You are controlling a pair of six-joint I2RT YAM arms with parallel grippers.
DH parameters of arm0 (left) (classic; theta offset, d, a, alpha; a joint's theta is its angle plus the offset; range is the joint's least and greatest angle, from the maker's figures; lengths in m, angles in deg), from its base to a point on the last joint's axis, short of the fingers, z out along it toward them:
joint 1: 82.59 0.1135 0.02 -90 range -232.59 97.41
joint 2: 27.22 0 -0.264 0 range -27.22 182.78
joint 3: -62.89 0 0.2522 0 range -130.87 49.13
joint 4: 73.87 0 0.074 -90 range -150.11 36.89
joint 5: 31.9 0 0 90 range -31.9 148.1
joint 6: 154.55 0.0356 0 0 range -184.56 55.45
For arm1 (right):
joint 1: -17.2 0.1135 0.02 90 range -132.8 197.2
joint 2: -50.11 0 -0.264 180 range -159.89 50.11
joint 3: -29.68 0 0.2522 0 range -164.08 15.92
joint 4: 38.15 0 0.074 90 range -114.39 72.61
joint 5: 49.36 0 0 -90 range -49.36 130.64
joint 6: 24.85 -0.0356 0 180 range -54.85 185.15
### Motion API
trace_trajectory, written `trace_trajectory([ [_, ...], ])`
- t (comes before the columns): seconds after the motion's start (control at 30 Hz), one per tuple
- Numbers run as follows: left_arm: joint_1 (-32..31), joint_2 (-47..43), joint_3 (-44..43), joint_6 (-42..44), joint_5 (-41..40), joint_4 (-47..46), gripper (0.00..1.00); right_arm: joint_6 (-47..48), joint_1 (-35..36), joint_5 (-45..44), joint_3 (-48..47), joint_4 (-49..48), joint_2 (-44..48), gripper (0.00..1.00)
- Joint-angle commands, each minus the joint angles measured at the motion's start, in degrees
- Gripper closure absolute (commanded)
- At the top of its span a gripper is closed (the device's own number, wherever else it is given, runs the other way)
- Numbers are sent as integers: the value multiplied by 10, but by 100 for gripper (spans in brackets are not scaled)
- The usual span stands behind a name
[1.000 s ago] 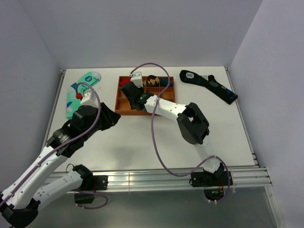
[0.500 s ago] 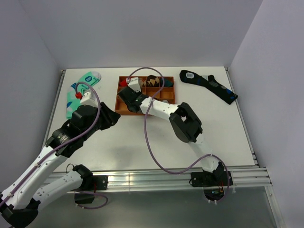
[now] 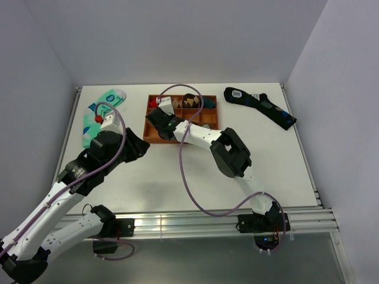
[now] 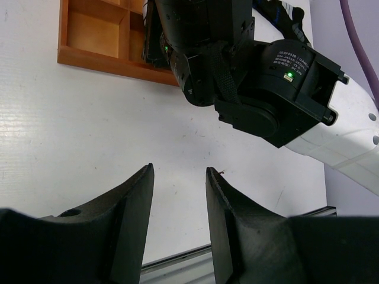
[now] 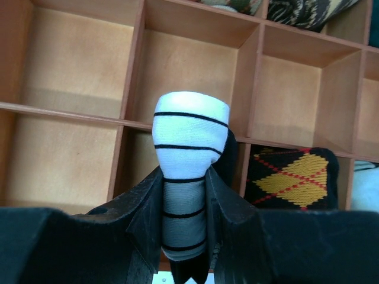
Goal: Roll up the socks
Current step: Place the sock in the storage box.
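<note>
Right arm's elbow has swung left since a second back, nudging the right gripper (image 5: 185, 177) lower over the wooden tray (image 5: 243, 71). Its jaws pinch the rolled striped sock (image 5: 190, 127) above the compartments. Left gripper (image 4: 177, 177) hovers over the bench (image 4: 89, 130), jaws spread, empty. Sock looks light, soft, squashy, so I'd grip round the roll's middle or it springs open. White print on the right arm's motor housing (image 4: 293, 62): too tiny to read.
</note>
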Motion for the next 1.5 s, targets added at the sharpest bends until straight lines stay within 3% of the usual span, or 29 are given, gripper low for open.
trace_trajectory([
  [0.0, 2, 3, -20, 11, -8, -1, 54, -22, 6, 46, -12, 22, -21, 100],
  [0.4, 3, 5, -26, 11, -7, 4, 54, -32, 0, 101, -57, 76, -57, 100],
  [0.97, 2, 7, -31, 1, 9, 4, 54, -78, -38, 298, -67, 131, -61, 100],
  [1.47, 3, 3, -38, -8, 15, 11, 54, -116, -79, 357, -75, 165, -75, 100],
])
